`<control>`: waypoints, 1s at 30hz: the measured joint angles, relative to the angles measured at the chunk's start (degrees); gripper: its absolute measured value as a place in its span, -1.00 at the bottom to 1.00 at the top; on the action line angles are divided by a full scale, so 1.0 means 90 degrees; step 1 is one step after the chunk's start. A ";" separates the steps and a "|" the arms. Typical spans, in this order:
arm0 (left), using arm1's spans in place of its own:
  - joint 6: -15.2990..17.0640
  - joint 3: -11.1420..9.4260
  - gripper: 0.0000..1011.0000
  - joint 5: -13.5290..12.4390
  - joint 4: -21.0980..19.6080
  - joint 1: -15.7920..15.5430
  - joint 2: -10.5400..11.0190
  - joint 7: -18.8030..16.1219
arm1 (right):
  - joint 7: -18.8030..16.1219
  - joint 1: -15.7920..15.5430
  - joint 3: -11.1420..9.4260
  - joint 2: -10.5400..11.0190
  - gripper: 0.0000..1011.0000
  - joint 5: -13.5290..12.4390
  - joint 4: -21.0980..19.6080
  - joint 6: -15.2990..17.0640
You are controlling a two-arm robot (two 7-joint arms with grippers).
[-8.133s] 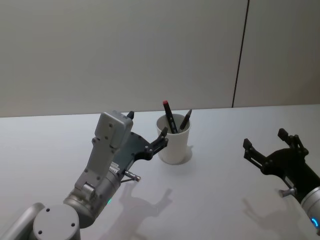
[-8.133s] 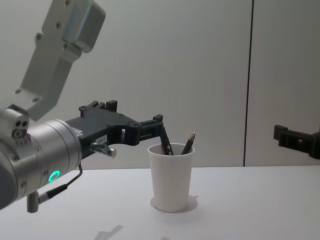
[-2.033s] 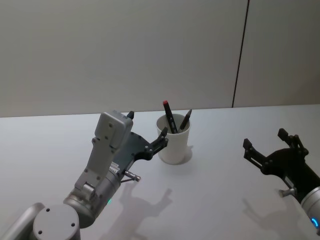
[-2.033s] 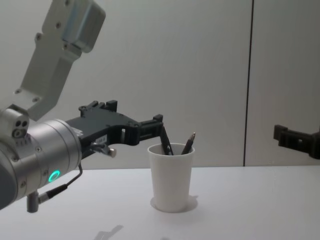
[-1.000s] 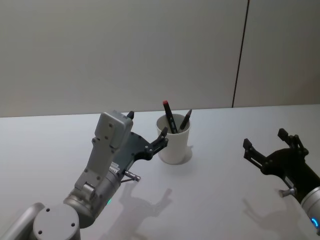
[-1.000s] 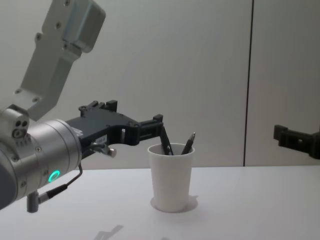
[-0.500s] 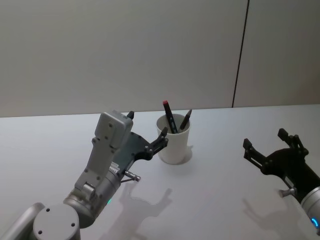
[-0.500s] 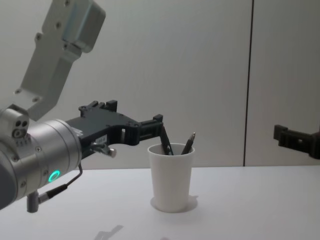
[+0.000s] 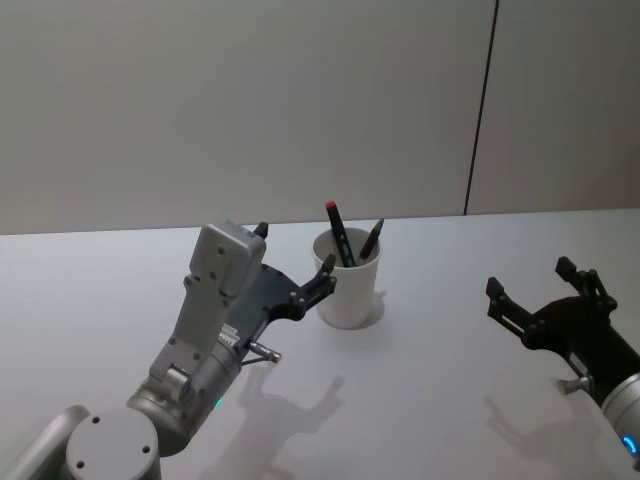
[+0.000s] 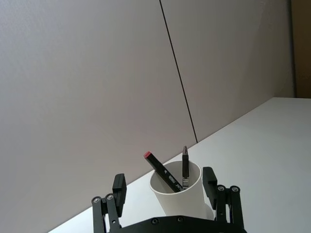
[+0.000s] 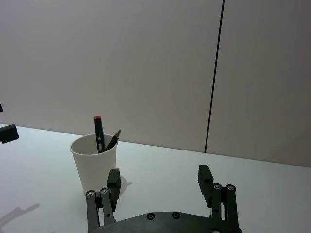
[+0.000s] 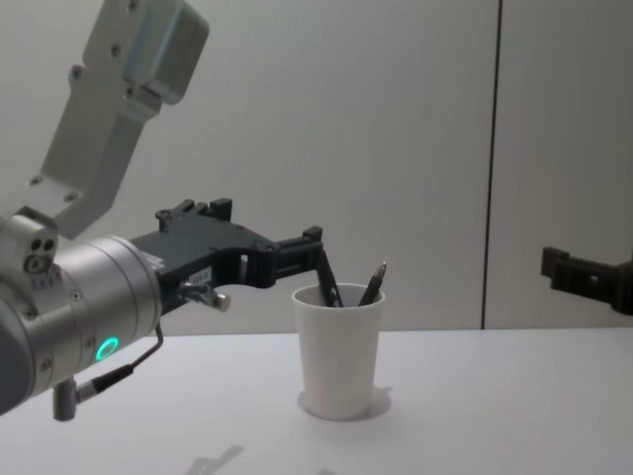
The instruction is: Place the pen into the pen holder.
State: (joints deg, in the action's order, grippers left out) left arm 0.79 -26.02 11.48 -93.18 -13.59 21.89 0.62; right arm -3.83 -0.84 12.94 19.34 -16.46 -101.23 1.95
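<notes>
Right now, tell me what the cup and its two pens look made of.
Pen holder: likely paper, matte white, with a rolled rim and tapered wall. Red-tipped pen: probably plastic, dull black barrel. Second pen: dark, material unclear.

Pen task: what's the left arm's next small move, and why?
Probably back the left gripper away from the pen holder. Its jaws are open and empty close to the rim, and the red-capped pen and a dark pen already stand inside. The right gripper sits open, off to the right.
</notes>
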 joint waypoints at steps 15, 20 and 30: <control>0.0000 0.0000 0.98 0.0000 0.0000 0.0000 0.0000 0.0000 | 0.0000 0.0000 0.0000 0.0000 0.98 0.0000 0.0000 0.0000; 0.0000 0.0000 0.98 0.0000 0.0000 0.0000 0.0000 0.0000 | 0.0000 0.0000 0.0000 0.0000 0.98 0.0000 0.0000 0.0000; 0.0000 0.0000 0.98 0.0000 0.0000 0.0000 0.0000 0.0000 | 0.0000 0.0000 0.0000 0.0000 0.98 0.0000 0.0000 0.0000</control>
State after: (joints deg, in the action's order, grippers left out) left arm 0.79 -26.03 11.48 -93.17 -13.59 21.89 0.63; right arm -3.82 -0.84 12.94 19.34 -16.46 -101.23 1.95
